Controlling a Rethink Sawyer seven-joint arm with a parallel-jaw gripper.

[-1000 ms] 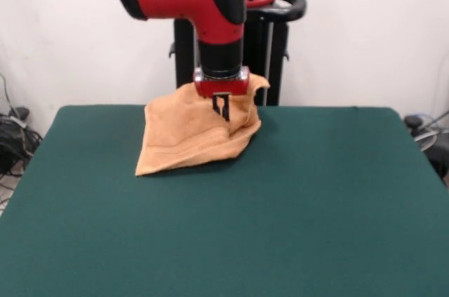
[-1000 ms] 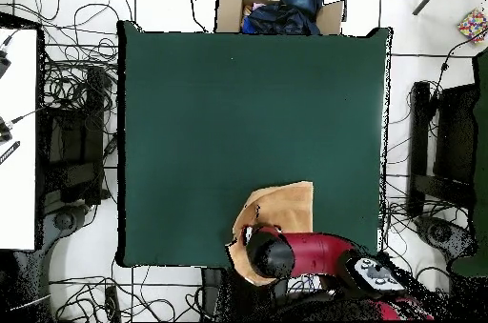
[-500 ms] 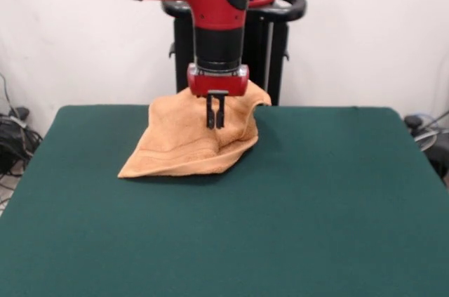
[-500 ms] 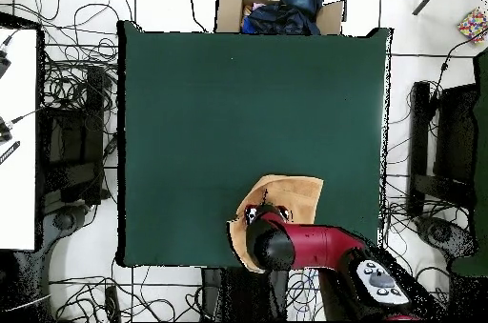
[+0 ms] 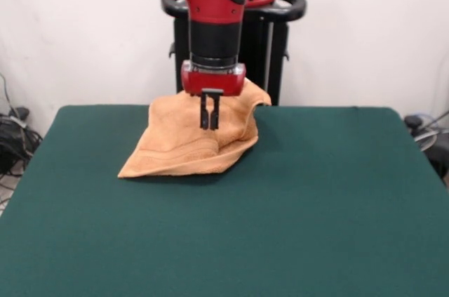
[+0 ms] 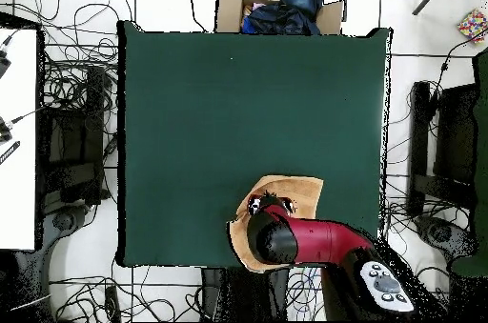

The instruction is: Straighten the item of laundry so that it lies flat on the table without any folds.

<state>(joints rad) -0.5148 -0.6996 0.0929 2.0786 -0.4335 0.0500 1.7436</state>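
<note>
The orange-tan towel (image 5: 189, 142) is seen bunched and folded at the far side of the green table (image 5: 295, 206), close to the robot's pedestal (image 5: 270, 51), with one corner stretched flat toward the left of the front view and its back edge draped up behind the arm. Just right of that corner, the gripper (image 5: 210, 120) is held above the towel's middle, its two fingers drawn together with no cloth pinched between them.
</note>
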